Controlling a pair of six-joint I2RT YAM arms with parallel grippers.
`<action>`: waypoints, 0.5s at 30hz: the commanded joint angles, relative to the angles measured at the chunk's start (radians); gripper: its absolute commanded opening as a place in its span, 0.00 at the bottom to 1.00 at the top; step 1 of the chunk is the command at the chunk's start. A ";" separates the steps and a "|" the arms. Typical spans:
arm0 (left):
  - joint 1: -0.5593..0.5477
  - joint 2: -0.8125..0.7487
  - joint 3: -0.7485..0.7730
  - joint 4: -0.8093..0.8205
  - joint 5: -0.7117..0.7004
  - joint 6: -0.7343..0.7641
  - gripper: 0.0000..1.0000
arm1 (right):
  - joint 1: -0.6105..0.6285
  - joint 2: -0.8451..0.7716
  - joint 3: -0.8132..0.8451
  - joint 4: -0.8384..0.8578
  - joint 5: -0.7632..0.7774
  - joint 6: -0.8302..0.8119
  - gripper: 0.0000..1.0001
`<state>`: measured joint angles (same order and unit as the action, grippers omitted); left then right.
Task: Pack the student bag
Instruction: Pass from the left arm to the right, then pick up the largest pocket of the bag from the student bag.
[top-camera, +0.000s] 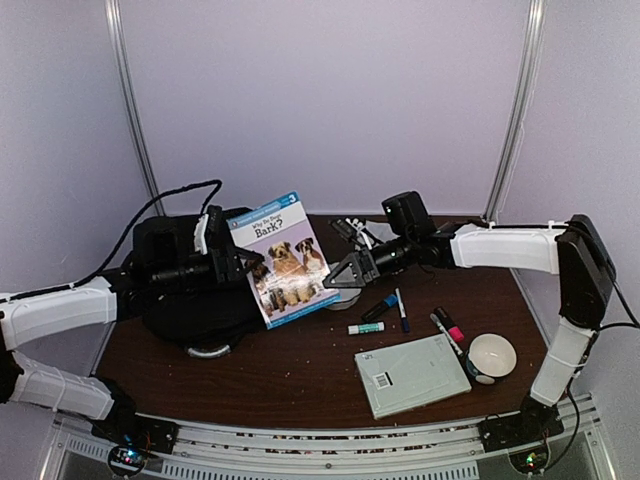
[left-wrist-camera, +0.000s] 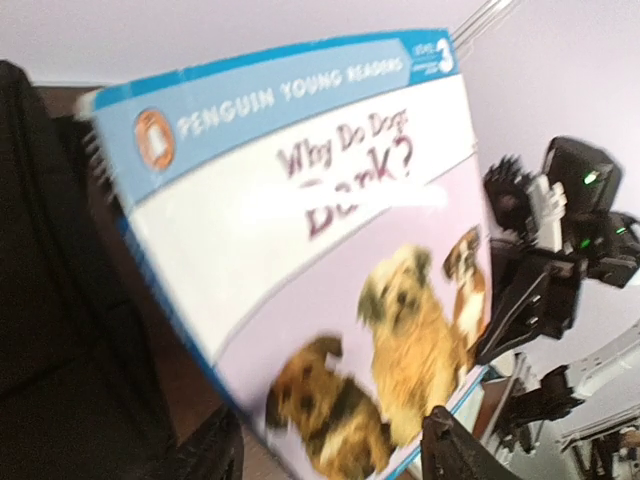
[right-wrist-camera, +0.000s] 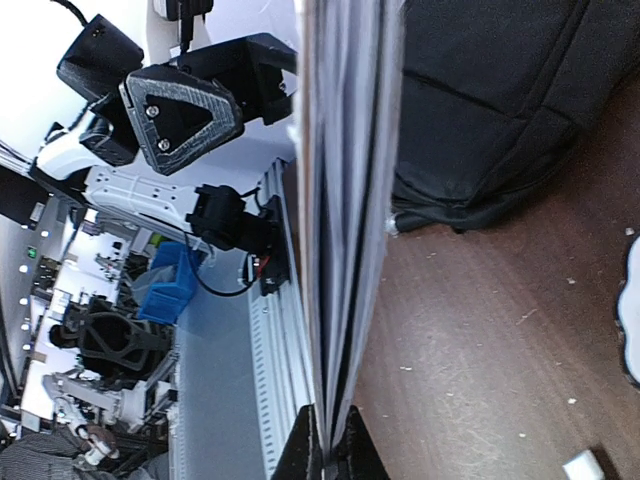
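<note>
Top external view: the student bag (top-camera: 175, 300) is seen lying at the left of the table (top-camera: 300, 385), under and behind the left gripper (top-camera: 222, 250). A book (top-camera: 285, 262) with dogs on its cover is held up off the table just right of the bag, tilted, its right lower edge pinched by the right gripper (top-camera: 338, 280). A glue stick (top-camera: 366, 327), 2 markers, a pen, a bowl (top-camera: 492, 355) and a pale folder (top-camera: 412, 375) are noted on the table to the right, not yet packed. Left wrist view: the frame is filled by the cover, with the bag's black fabric along the left; both left fingers show, at the bottom, and nothing is seen clamped there. Right wrist view: the book is seen edge-on, its pages nipped between the right jaws, which are closed hard on it; the left jaws appear to stand apart, off the cover's face. Whether the bag's mouth is unzipped cannot be told from any view. Judgement: the book is likely being fed towards the bag. The 1-corner pinch should be kept firm, since a thin book may swing about it; the free edge could be steadied by the left gripper, and the spine led in first so the pages are not caught.
</note>
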<state>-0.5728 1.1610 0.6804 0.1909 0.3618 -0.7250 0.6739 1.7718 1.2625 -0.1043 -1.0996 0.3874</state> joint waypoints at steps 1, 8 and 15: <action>0.007 -0.055 0.084 -0.379 -0.163 0.149 0.63 | -0.036 -0.076 0.086 -0.236 0.140 -0.217 0.00; -0.026 -0.027 0.267 -0.863 -0.368 0.311 0.54 | -0.082 -0.149 0.091 -0.330 0.191 -0.307 0.00; -0.146 0.216 0.531 -1.234 -0.544 0.578 0.54 | -0.130 -0.199 0.181 -0.516 0.242 -0.415 0.00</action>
<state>-0.6498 1.2572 1.1217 -0.7647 -0.0170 -0.3424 0.5648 1.6348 1.3598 -0.5030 -0.9012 0.0895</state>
